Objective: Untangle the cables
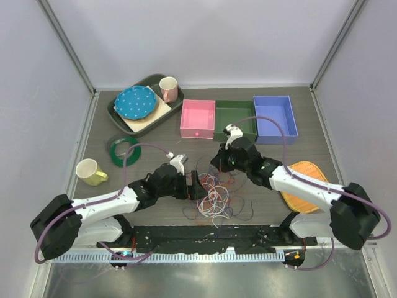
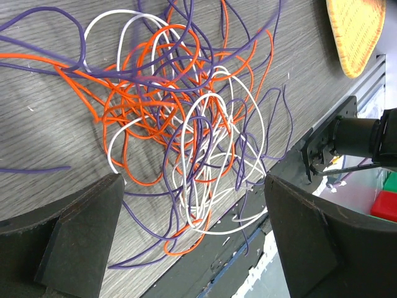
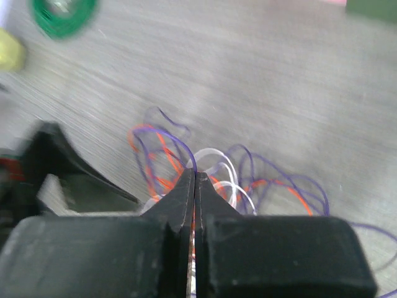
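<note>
The cables [image 1: 214, 195] lie in a loose tangle of orange, white and purple loops on the wooden table, near its front edge. My left gripper [image 1: 195, 185] hangs just left of the pile, open wide. In the left wrist view the cables [image 2: 186, 124] spread out between and beyond its two dark fingers, with the left gripper [image 2: 193, 183] touching none of them. My right gripper [image 1: 218, 162] is over the far side of the tangle. In the blurred right wrist view the right gripper [image 3: 195, 174] is shut, and a purple cable [image 3: 162, 138] arcs down into its tips.
A green tape roll [image 1: 123, 149] and a yellow mug [image 1: 90, 172] sit at the left. A dark tray [image 1: 119, 117] with a blue plate and a pink cup stands at the back left. Pink [image 1: 198, 119], green [image 1: 236, 118] and blue [image 1: 275, 117] boxes line the back. An orange woven mat [image 1: 305, 180] lies right.
</note>
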Controlling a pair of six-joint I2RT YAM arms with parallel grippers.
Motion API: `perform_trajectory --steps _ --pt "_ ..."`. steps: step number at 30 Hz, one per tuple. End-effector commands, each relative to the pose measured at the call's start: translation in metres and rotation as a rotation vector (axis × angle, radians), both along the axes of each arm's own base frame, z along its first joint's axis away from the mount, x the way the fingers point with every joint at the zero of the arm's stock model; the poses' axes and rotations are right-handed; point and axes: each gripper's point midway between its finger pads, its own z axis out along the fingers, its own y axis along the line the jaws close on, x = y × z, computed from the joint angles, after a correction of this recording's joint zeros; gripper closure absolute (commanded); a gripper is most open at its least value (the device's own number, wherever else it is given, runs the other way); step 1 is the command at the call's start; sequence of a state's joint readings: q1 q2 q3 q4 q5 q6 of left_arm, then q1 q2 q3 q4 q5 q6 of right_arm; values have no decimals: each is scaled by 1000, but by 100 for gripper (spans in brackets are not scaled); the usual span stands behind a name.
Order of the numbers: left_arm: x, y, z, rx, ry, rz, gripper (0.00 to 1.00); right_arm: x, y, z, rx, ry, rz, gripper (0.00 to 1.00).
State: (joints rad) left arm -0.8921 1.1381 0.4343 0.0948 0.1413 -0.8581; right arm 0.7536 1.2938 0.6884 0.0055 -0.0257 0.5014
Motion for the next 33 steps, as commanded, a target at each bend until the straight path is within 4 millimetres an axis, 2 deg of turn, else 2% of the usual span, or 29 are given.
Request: perform_trajectory --steps 1,2,3,4,5,6,8,9,11,12,13,14,15,16,17,18,19,20,21,22,23,24,25,26,28,29,31,32,33 --pt "8 -3 15 -27 -39 24 0 21 9 137 179 -294 -27 99" --pt "8 -4 16 -29 -41 24 0 22 5 147 174 -311 -39 99" --pt "8 -8 20 -52 -45 8 0 24 5 175 209 -359 -45 99" --pt "7 -11 17 -54 -35 -5 0 24 4 193 228 -394 -42 99" --pt "5 -15 18 -69 -27 -22 0 21 4 203 223 -395 -27 99" --pt "1 -19 17 -78 -12 -44 0 21 5 239 266 -441 -25 99" --pt "3 -24 8 -70 10 -44 0 20 6 266 287 -474 -17 99" --pt "5 -28 7 -66 8 -40 1 16 5 298 336 -517 -6 99" --pt "6 -32 -5 -27 29 -46 7 15 5 320 364 -546 -7 99" --pt "4 -40 -2 -22 28 -67 9 17 -2 344 388 -577 -45 99" --pt "4 -43 -5 -6 30 -73 13 19 -6 352 388 -586 -71 99" --pt "6 -49 -7 9 33 -74 25 24 -10 355 369 -586 -102 99" --pt "2 -50 -12 35 39 -89 33 25 -19 376 371 -631 -135 99" --pt "3 -51 -14 53 38 -87 44 34 -31 384 350 -654 -218 99" --pt "5 -51 -13 63 35 -79 62 37 -39 401 349 -679 -261 99" --pt "6 -47 -17 89 42 -66 72 42 -47 408 320 -707 -299 99" --pt "8 -43 -19 106 36 -48 81 50 -67 417 290 -728 -414 99" --pt "14 -36 -21 132 20 -7 100 50 -81 437 292 -756 -476 99" --pt "15 -27 -20 158 21 27 100 61 -88 437 225 -773 -532 99" --pt "18 -20 -19 180 10 62 100 67 -106 441 186 -781 -640 99" --pt "30 -8 -18 220 -26 140 100 67 -120 455 178 -800 -713 99" --pt "31 10 -19 281 -26 183 100 79 -122 450 126 -797 -756 99" --pt "36 22 -18 319 -24 240 100 85 -136 452 54 -813 -811 99" --pt "51 42 -16 365 -40 336 100 84 -160 459 19 -813 -937 99" --pt "53 75 -21 425 21 430 100 97 -174 456 -59 -810 -1006 99" --pt "62 101 -28 443 63 520 100 101 -194 459 -75 -815 -1067 99" --pt "64 123 -33 428 111 585 100 103 -212 462 -92 -821 -1112 99" --pt "64 140 -42 439 138 631 100 104 -230 465 -124 -829 -1151 99" --pt "65 146 -43 441 136 652 100 104 -237 466 -131 -833 -1168 99"
